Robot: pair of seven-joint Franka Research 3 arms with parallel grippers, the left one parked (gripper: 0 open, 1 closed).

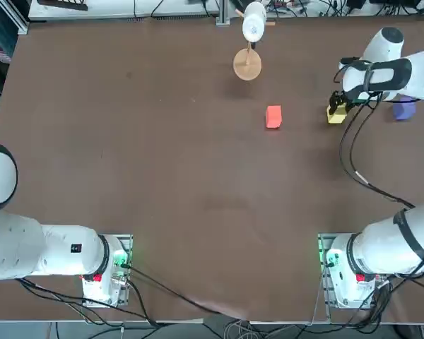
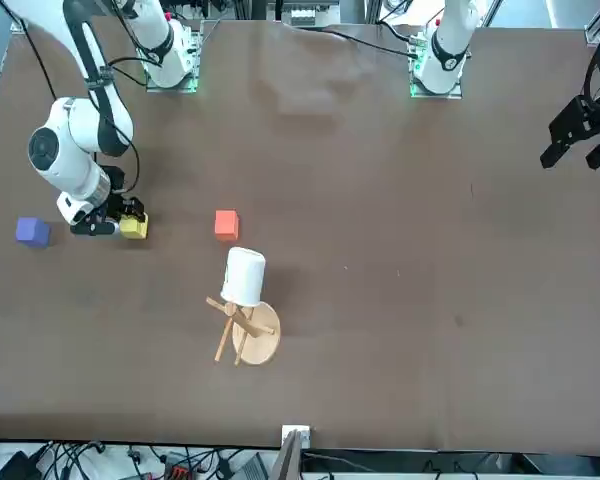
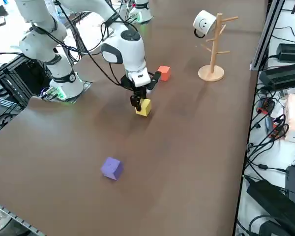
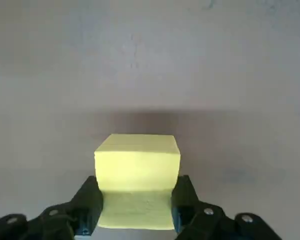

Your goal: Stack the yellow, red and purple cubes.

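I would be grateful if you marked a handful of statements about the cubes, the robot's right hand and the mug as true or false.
1. The right hand has its fingers closed on the yellow cube. True.
2. The red cube sits on top of the purple cube. False: the two stand apart, each on the table.
3. The white mug hangs on the wooden stand. True.
4. The purple cube is nearer to the mug than the red cube is. False: the red cube is nearer.
5. No cube is stacked on another. True.
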